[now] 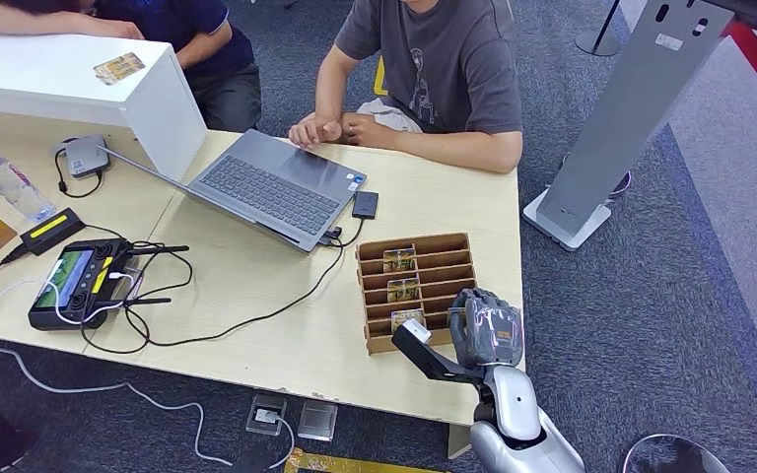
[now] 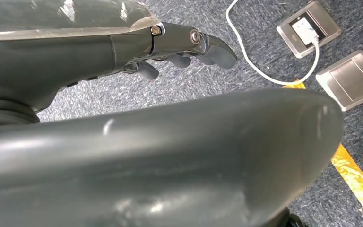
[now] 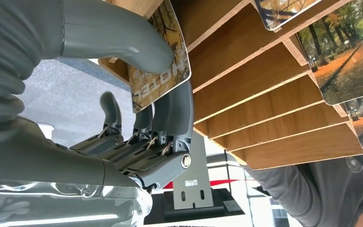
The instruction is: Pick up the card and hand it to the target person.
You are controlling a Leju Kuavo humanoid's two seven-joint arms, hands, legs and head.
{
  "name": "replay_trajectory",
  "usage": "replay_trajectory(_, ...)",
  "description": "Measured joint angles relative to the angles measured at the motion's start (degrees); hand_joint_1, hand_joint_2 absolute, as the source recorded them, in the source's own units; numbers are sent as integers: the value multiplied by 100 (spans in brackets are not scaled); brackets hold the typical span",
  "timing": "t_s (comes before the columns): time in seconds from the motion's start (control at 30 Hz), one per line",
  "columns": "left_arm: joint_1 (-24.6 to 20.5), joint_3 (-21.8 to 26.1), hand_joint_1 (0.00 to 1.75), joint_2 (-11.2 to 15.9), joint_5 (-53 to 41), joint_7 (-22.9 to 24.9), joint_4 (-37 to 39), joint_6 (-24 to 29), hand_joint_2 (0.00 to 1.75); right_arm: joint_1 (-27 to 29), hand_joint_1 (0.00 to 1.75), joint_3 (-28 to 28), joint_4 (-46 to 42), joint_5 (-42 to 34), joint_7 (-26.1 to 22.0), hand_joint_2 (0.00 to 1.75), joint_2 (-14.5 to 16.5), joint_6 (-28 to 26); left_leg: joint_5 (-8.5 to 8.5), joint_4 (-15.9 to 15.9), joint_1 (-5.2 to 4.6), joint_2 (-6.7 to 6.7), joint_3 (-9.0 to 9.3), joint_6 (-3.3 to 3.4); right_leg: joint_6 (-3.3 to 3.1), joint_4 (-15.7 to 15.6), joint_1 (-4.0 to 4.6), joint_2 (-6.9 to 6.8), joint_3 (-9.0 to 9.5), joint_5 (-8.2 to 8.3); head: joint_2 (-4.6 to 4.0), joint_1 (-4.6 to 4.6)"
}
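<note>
A wooden slotted rack [image 1: 434,246] stands at the table's front right and holds several autumn-picture cards [image 1: 399,259]. My right hand [image 1: 488,330] is at the rack's near end. Its thumb and fingers [image 3: 170,109] pinch the nearest card [image 3: 160,71], which stands at the rack's nearest slot [image 1: 406,319]. The rack's wooden dividers [image 3: 264,80] run close behind that card. A person in a grey shirt [image 1: 444,69] sits across the table with both hands on its far edge. My left hand [image 2: 179,47] hangs over the carpet with loosely curved fingers and holds nothing.
An open laptop [image 1: 266,187] lies mid-table, with cables trailing to a screen controller [image 1: 79,281]. A water bottle [image 1: 10,185] and a white box [image 1: 79,89] with cards on top sit at the left. A second person in dark blue [image 1: 187,30] sits behind it. A grey stand [image 1: 631,118] rises at the right.
</note>
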Motion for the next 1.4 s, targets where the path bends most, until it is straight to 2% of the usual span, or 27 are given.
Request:
replay_trajectory(0.43, 1, 0, 0, 7, 7, 0, 0, -3, 0, 19, 145, 6, -135, 14, 28, 175, -8, -15, 0, 0, 0, 0, 2, 0, 0, 0, 0, 0, 1, 1, 0, -1)
replay_trajectory(0.57, 2, 0, 0, 8, 10, 0, 1, -1, 0, 55, 142, 6, -277, 84, 18, 175, -26, -19, 0, 0, 0, 0, -2, 0, 0, 1, 0, 0, -2, 0, 0, 1)
replay_trajectory(1.13, 7, 0, 0, 8, 97, -3, 1, 6, 0, 129, 145, -55, -2061, 611, 7, 175, -281, 176, 0, 1, 0, 0, -6, 0, 0, 0, 0, 0, -6, 0, 0, 1)
replay_trajectory(1.4, 6, 0, 0, 8, 96, -2, 0, 10, 0, 51, 148, -58, -2351, 605, -43, 175, -319, 129, 0, 1, 0, 0, -8, 0, 0, 0, 0, 0, -7, 0, 0, -1)
